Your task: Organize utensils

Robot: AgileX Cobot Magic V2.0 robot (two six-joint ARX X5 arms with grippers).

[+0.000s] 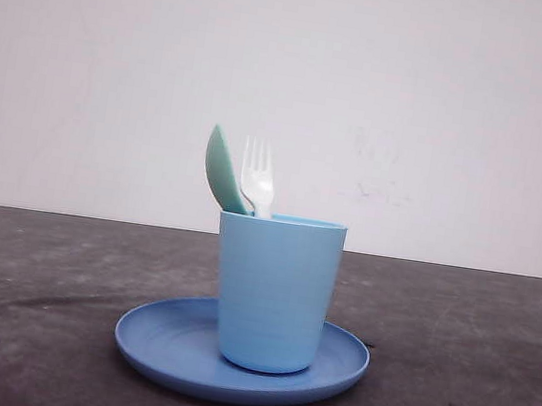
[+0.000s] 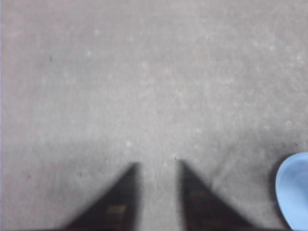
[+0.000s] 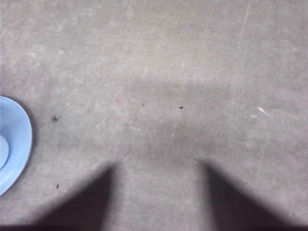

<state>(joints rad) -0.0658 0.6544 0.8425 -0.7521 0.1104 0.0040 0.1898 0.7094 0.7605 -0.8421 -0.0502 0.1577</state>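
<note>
A white fork (image 1: 258, 178) and a mint-green spoon (image 1: 223, 169) stand upright in a light blue cup (image 1: 274, 289), heads above its rim, the spoon left of the fork. The cup rests on a round blue plate (image 1: 160, 344) in the middle of the dark table. In the left wrist view my left gripper (image 2: 158, 166) hangs open over bare table, with the plate's edge (image 2: 294, 190) off to one side. My right gripper (image 3: 156, 166) is open wide over bare table too, nothing between its fingers, with the plate's rim (image 3: 21, 144) at the frame's edge.
The dark grey tabletop (image 1: 472, 353) spreads to both sides of the plate. A plain white wall (image 1: 446, 107) stands behind the table's far edge.
</note>
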